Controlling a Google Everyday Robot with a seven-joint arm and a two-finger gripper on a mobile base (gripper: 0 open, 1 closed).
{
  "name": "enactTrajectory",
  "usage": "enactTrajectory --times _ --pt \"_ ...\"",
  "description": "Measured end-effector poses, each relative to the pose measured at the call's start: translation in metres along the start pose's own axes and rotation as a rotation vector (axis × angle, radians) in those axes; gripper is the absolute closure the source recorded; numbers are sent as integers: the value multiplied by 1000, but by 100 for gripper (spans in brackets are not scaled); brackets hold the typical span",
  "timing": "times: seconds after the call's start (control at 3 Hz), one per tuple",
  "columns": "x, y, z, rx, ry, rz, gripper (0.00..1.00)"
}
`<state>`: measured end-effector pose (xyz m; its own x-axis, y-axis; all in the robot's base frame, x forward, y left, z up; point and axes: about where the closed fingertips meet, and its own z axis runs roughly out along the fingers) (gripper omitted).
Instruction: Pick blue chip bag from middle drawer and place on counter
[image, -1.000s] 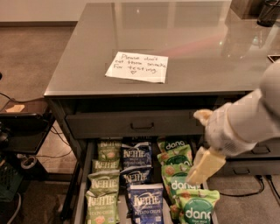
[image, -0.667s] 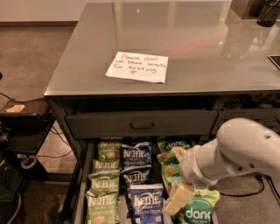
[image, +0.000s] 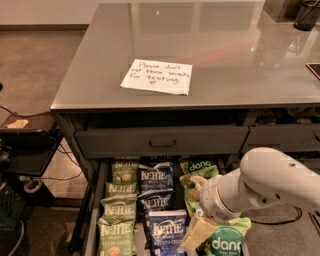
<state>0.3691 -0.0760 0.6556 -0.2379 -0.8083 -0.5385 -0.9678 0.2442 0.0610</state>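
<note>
The gripper (image: 196, 235) hangs low over the open middle drawer (image: 94, 210), at the nearest row of bags, on the end of a white arm (image: 265, 187) that reaches in from the right. It is fully open, and nothing is plainly in its grasp.

Just to its left, lying flat, is the blue chip bag (image: 167, 229), marked "KETTLE" in white. Just to its right, partly under it, is a green bag (image: 225, 242) reading "dang".

Beyond the gripper and to its left the blue column runs back with two more blue Kettle bags (image: 156, 187), making three blue in all. Further left is a column of four green Kettle bags (image: 119, 207). Past the gripper, on its own side, three more green dang bags (image: 199, 167) show, partly hidden by the arm, so four dang bags can be counted.

Further off, above the open drawer, are two shut grey drawers: a wide one with a bar handle (image: 162, 142) and a narrower one (image: 282, 137) to the right of it.

Furthest is the counter (image: 210, 35), carrying one white paper note (image: 157, 76) handwritten "Please don't eat these snacks for testing" with a small heart.
</note>
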Motion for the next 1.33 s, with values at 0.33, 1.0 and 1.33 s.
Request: enactTrajectory --times 0.33,1.0,1.33 --pt "12 -8 21 14 26 -60 0" --pt "45 -28 99 38 29 -243 0" --pt "59 -29 138 25 -9 -288 0"
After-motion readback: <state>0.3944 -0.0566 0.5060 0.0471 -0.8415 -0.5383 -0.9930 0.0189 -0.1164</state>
